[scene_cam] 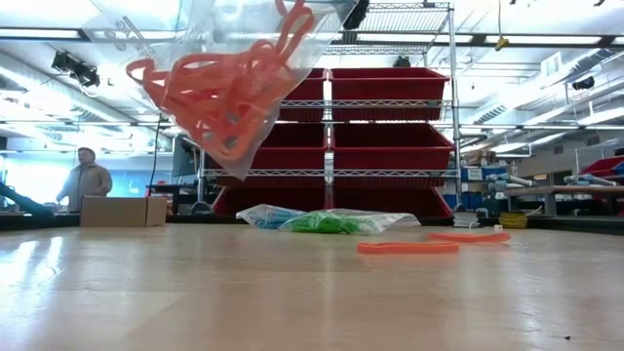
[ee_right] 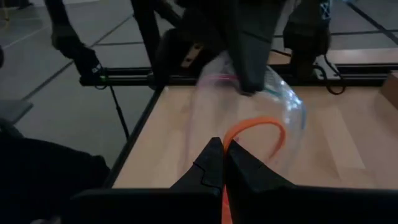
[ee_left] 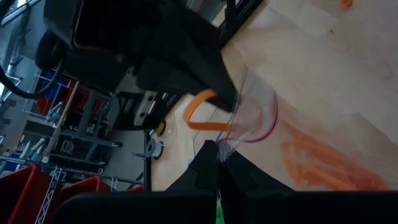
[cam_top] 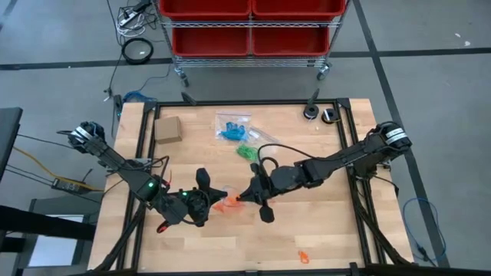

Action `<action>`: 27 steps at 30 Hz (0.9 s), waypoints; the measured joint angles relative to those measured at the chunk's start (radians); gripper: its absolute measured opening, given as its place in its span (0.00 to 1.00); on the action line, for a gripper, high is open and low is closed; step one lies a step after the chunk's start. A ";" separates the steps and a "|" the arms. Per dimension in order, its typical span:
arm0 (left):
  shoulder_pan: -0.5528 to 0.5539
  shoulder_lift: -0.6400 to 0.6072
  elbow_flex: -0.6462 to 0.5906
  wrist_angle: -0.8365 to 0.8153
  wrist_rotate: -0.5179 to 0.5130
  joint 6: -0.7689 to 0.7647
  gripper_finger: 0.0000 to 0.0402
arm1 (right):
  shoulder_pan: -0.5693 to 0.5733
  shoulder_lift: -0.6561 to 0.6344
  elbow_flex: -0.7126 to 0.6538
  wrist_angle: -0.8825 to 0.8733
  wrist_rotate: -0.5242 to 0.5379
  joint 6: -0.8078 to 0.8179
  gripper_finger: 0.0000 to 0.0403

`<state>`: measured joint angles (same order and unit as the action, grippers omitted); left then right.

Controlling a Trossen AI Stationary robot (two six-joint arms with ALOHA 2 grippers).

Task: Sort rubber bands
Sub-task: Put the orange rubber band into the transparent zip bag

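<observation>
Red storage bins on a wire rack (cam_top: 249,27) stand behind the pale wooden table (cam_top: 322,230), and a person waits far off in the room. Near the table's middle, toward seven o'clock, the two arms meet over a clear plastic zip bag of orange rubber bands (scene_cam: 229,83), lifted off the wood. The left gripper (cam_top: 205,192) is clamped on the bag's mouth edge; the right gripper (cam_top: 252,193) is pinched together on a single orange rubber band (ee_right: 258,127) reaching into that mouth. At twelve o'clock lie a bag of blue bands (cam_top: 230,129) and a bag of green bands (cam_top: 249,150), with a small tan cardboard box (cam_top: 167,129) at eleven. Two stray orange bands lie at five o'clock. My worry: the band could snag on the rim and spring out, or the hanging bag could tip and spill.
</observation>
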<state>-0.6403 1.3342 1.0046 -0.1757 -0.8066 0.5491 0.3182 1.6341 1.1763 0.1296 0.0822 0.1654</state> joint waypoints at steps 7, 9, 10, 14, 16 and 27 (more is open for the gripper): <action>0.000 0.000 0.000 0.000 0.000 0.000 0.01 | -0.024 0.000 0.000 -0.018 -0.003 0.000 0.00; 0.000 0.000 0.000 0.000 0.000 0.000 0.01 | -0.026 0.000 0.000 -0.040 -0.014 0.000 0.00; 0.000 0.000 0.000 0.000 0.000 0.000 0.01 | -0.026 0.000 0.000 -0.048 -0.024 0.000 0.00; 0.000 0.000 0.000 0.005 -0.012 0.000 0.01 | -0.026 0.000 0.000 -0.055 -0.066 0.001 0.00; 0.000 0.000 0.000 0.018 -0.020 0.000 0.01 | -0.026 0.000 0.000 -0.061 -0.086 0.001 0.00; 0.000 0.000 0.001 0.122 -0.056 0.000 0.01 | -0.020 0.000 0.000 -0.055 -0.118 -0.018 0.03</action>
<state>-0.6399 1.3346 1.0052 -0.0539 -0.8623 0.5488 0.2978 1.6341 1.1763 0.0741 -0.0360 0.1473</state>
